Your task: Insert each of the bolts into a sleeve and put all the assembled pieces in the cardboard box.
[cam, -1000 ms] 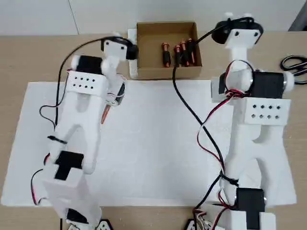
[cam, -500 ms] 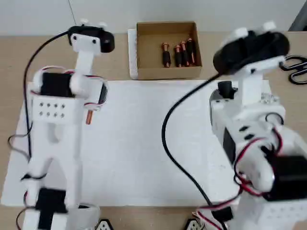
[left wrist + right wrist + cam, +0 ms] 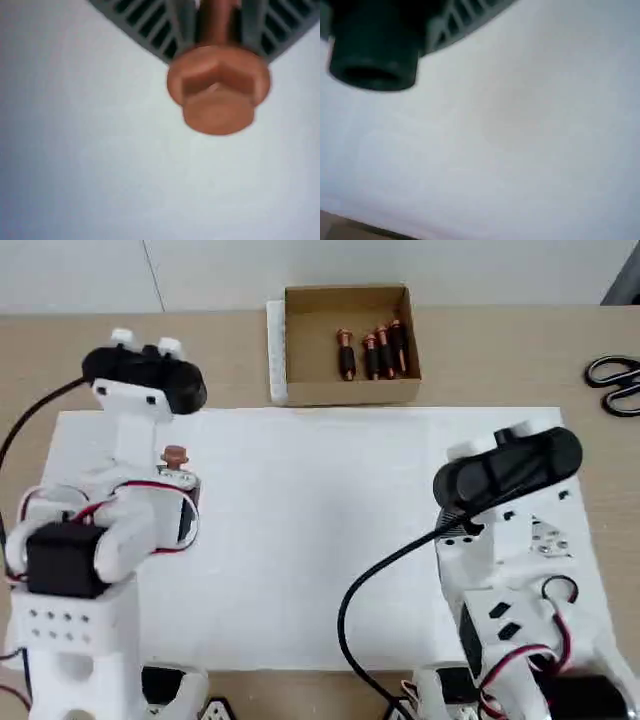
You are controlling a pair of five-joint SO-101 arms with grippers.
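Left gripper (image 3: 218, 22) clamped on copper bolt (image 3: 218, 95) — hex head protrudes past the fingertips. Right gripper (image 3: 395, 25) grasps black sleeve (image 3: 372, 57) — open end outward.

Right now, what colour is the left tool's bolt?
Copper-orange bolt; the left wrist view shows it best.

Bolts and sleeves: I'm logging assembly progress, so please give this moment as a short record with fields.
left hand: shut on a copper bolt, head end sticking out
right hand: shut on a black sleeve, open end sticking out
bolt and sleeve: apart, not yet joined
cardboard box: at the far edge of the white mat
assembled pieces: four, lying side by side in the box
scissors: on the table, off the mat
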